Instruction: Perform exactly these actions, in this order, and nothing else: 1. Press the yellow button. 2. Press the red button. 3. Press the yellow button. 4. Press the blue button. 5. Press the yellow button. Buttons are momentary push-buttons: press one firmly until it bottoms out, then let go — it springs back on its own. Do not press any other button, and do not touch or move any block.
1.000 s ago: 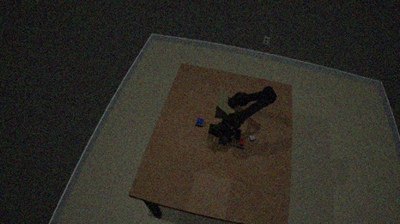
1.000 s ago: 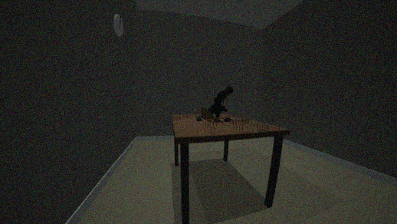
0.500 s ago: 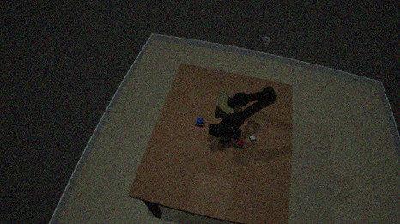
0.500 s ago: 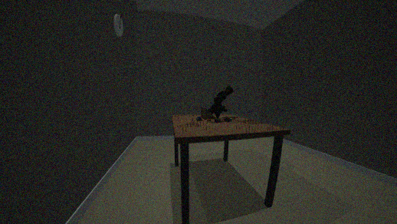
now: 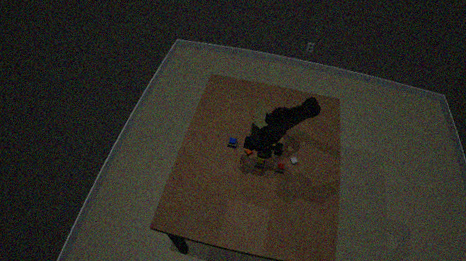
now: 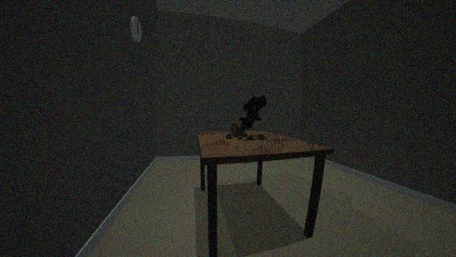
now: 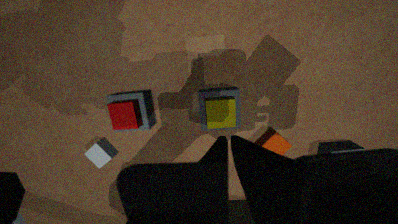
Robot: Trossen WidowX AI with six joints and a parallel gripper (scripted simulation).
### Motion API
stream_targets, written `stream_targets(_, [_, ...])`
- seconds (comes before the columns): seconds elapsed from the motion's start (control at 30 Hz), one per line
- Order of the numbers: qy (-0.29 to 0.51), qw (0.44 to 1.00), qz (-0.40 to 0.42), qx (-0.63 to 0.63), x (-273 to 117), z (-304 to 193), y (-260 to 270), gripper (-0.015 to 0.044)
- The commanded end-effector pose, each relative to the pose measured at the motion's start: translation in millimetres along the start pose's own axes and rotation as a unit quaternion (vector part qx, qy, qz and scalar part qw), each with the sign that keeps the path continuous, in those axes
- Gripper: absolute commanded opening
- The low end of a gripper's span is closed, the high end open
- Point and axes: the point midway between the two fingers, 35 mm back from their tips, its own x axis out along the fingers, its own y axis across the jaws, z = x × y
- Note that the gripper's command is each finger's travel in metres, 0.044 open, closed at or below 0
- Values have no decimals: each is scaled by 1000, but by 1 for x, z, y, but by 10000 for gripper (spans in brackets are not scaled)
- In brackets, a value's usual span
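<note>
Pincer (image 7: 229, 142) nearly shut and holding nothing, low centre of wrist view, tips just below yellow button (image 7: 220, 113), red button (image 7: 125, 115) left, wooden table (image 7: 75, 45).

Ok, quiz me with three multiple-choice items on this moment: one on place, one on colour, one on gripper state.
1. In the wrist view, the button just ahead of the fingertips is: A red, B yellow, C blue.
2. The small block beside the red button's lower corner is: A white, B green, C orange.
3. The gripper is: A wide open, B shut on a block, C shut, holding nothing.

B: the yellow button sits directly above the gripper.
A: a white block lies below the red button.
C: the fingers nearly meet with nothing between.
</note>
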Motion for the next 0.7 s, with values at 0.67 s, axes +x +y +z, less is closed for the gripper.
stream_targets(0.67, [-6, 1000, -12, -4, -31, -89, -172, 20])
